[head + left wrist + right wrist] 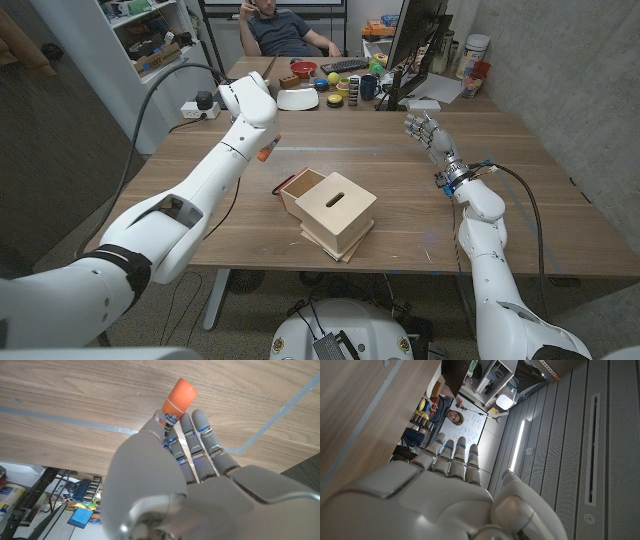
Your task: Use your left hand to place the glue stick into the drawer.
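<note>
- Glue stick [176,406] is pinched in the left hand [190,460], orange cap leading, held above the table [520,190].
- Drawer [298,188] is seen slightly open on the wooden box [335,210], near, in front of the robot.
- Right hand [428,134] is spread, holding nothing, well apart.

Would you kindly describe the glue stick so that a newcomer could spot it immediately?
Start at the wooden table and its light wooden drawer box. Up and left of the box, the left hand holds the glue stick above the tabletop. Its bright orange cap sets it apart.
</note>
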You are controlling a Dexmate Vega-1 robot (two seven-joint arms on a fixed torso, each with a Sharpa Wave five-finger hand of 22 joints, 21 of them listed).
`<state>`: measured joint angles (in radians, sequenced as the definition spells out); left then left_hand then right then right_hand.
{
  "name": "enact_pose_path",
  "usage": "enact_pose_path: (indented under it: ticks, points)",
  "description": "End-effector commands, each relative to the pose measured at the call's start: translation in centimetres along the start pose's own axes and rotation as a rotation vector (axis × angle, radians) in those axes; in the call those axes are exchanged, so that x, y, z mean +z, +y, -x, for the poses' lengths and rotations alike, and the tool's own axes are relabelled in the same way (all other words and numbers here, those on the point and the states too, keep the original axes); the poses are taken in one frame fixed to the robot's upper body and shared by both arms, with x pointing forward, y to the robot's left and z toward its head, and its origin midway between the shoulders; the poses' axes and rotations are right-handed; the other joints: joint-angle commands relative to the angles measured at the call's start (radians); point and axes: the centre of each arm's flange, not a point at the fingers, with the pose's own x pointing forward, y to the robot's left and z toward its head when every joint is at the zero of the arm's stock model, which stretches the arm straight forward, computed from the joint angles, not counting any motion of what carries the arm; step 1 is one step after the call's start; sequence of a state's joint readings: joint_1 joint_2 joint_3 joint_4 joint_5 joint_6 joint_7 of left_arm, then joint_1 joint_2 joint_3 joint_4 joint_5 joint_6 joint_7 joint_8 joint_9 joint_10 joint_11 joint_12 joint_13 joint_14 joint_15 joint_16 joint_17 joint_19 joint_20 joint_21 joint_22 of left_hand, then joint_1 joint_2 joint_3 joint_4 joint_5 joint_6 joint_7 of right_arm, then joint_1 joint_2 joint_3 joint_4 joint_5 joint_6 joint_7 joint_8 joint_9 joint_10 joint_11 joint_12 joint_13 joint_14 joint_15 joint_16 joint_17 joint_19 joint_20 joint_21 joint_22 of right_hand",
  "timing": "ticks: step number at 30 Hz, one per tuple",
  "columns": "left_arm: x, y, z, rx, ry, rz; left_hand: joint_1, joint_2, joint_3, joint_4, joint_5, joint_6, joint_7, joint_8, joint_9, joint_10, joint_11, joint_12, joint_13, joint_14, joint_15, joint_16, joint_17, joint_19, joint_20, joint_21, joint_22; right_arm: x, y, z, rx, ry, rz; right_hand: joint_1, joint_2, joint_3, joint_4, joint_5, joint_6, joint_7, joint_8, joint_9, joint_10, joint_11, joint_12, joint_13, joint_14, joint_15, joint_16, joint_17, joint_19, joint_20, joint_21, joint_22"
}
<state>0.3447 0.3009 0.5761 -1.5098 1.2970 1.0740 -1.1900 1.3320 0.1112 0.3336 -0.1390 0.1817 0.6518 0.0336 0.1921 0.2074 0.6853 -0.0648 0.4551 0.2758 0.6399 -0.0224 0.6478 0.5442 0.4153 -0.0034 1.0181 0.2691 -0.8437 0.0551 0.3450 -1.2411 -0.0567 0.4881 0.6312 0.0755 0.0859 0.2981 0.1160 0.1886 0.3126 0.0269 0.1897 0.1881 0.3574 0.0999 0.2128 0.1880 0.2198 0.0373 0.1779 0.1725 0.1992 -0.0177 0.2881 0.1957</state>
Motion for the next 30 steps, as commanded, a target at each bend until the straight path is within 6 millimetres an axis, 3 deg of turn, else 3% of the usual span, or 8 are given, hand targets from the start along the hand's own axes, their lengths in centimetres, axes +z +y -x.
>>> enact_pose_path:
  ticks: [1,30]
  points:
    - [0.6,-0.2,2.2,-0.062,-0.135,-0.001,0.047,0.054,0.026,0.028,0.006,0.002,-0.004,0.0,0.001,0.043,-0.039,0.007,0.003,0.049,-0.15,0.001,0.024,-0.003,-0.001,0.01,-0.002,0.5,0.7,0.9,-0.033,0.004,0.005,-0.007,-0.002,-0.003,0.001,0.002,0.006,-0.001,0.006,0.002,0.004,-0.002,0.007,0.002,0.009,-0.004,0.003,0.003,0.008,-0.001,-0.001,0.002]
    - [2.1,-1.0,5.7,-0.217,-0.409,-0.171,0.032,0.054,0.024,0.03,0.006,0.005,-0.009,0.0,0.0,0.043,-0.041,0.007,-0.003,0.054,-0.153,-0.008,0.021,-0.012,-0.003,0.024,-0.027,1.4,3.7,3.5,-0.111,0.004,0.03,-0.009,-0.003,-0.006,0.001,0.003,0.009,0.001,0.007,0.002,0.01,-0.002,0.009,0.002,0.011,-0.003,0.003,0.003,0.013,0.001,-0.003,0.002]
